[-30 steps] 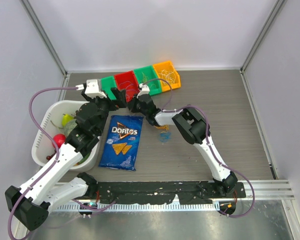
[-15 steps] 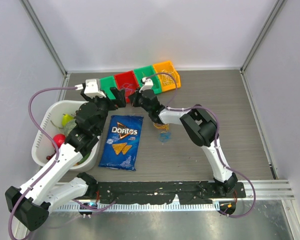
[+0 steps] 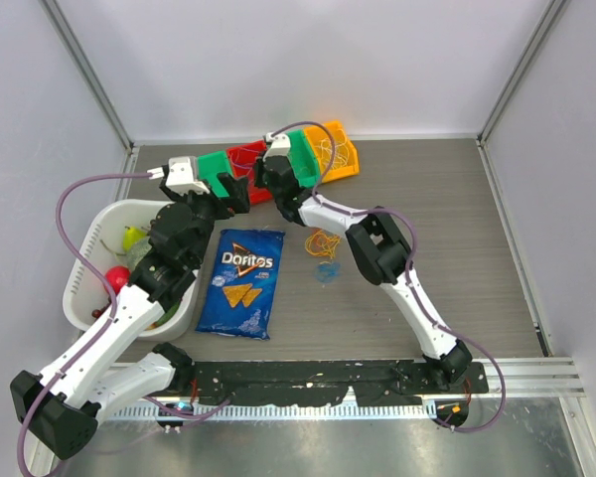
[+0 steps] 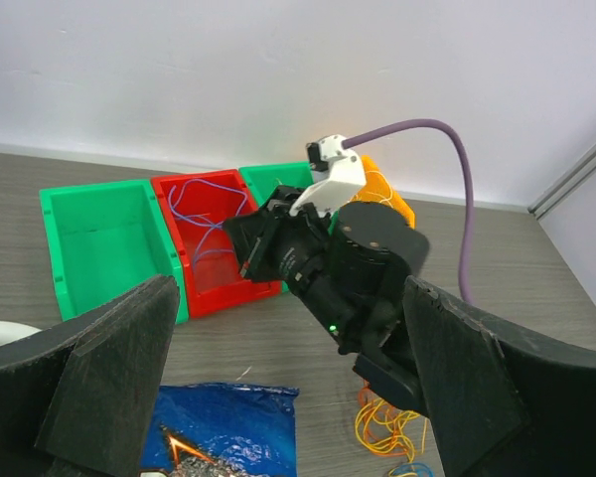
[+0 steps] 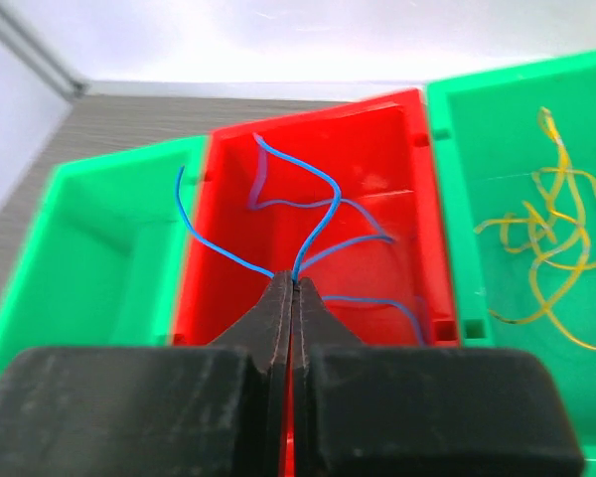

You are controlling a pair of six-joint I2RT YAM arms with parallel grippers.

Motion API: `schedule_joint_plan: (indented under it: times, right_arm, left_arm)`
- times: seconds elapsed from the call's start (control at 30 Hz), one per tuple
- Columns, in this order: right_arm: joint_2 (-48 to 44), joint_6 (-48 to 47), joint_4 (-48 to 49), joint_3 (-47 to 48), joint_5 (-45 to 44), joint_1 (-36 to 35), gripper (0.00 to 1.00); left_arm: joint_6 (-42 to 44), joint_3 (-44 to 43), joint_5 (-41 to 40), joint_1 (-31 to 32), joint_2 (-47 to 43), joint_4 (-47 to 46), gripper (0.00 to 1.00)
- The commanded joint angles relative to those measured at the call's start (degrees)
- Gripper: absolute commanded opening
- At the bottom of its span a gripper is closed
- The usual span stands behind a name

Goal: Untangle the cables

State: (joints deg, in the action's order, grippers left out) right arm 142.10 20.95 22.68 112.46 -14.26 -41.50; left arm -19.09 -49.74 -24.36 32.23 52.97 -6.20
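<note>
1. The right hand [image 5: 294, 290] is pressing its fingers fully together on a thin blue cable [image 5: 323, 214], just above the red bin [image 5: 387, 129].
2. More blue strands are lying inside that bin, and yellow strands [image 5: 546, 248] are lying in the green bin [image 5: 477, 139] beside it.
3. The left hand [image 3: 230, 196] is hovering near the bins with its fingers spread wide, holding nothing.
4. An orange and yellow tangle [image 3: 324, 243] is sitting on the worktop [image 3: 457, 248] near the chip bag [image 3: 241, 281]. The bluish bit [image 3: 328, 273] just below it is possibly another strand, but it is too small to tell.
</note>
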Motion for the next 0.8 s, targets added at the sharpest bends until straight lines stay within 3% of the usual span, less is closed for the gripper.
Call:
schedule_joint_plan:
  times: [0.0,0.2,0.33,0.47,0.53,0.77]
  right_arm:
    - [5.2,-6.4,-10.7,10.8,-11.0,0.0,0.01]
    - [6.8,-14.1,-14.7,12.3,-15.1,-1.0,0.01]
    - [7.0,-15.8,-16.0,11.4,-12.3,-1.7,0.02]
    - [4.6,-13.8,-16.3,9.5,-9.1,-1.7,0.13]
    - [2.8,-11.4,-15.5,7.6,-7.3,-1.4,0.26]
    - [5.1,-7.4,-21.0,10.7,-4.5,0.6,0.36]
  left_arm:
    - [-0.2,-1.5,-0.1,-0.3,-0.8,-1.3,1.00]
    - [-0.8,-1.6,0.6,-0.8,-0.8,-1.3,1.00]
    - [-1.2,-1.5,1.1,-1.1,-0.4,-1.3,0.99]
    - [-1.0,-1.5,0.8,-1.1,-0.4,-1.3,0.99]
    - [-0.9,-1.5,0.6,-1.2,-0.3,-1.2,0.99]
    - [-1.0,-1.5,0.9,-1.1,-0.3,-1.2,0.99]
